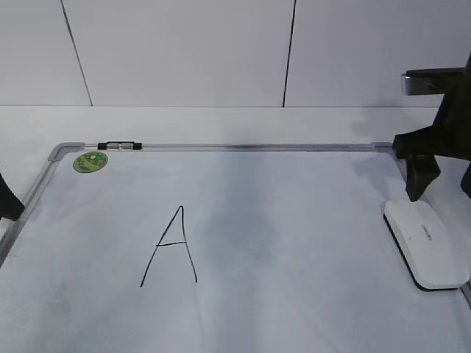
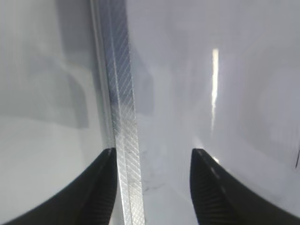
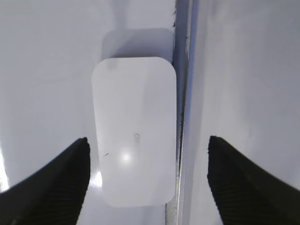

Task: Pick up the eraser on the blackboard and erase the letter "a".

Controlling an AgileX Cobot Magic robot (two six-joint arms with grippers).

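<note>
The blackboard point(image 1: 294, 198) is a white board with a silver frame, lying flat. The white eraser point(image 1: 428, 243) lies at its right edge, beside the frame. In the right wrist view the eraser point(image 3: 133, 117) lies below and between the open jaws. My right gripper point(image 1: 441, 193) point(image 3: 147, 140) is open, empty and just above the eraser's far end. A capital "A" point(image 1: 171, 246) in black marker is left of centre. No lowercase "a" shows in any view. My left gripper point(image 1: 7, 200) point(image 2: 153, 151) is open and empty, straddling the board's left frame rail point(image 2: 122, 103).
A round green sticker point(image 1: 90, 161) sits in the board's far left corner, with a small black clip point(image 1: 118, 145) on the top rail beside it. A white wall with dark seams stands behind the table.
</note>
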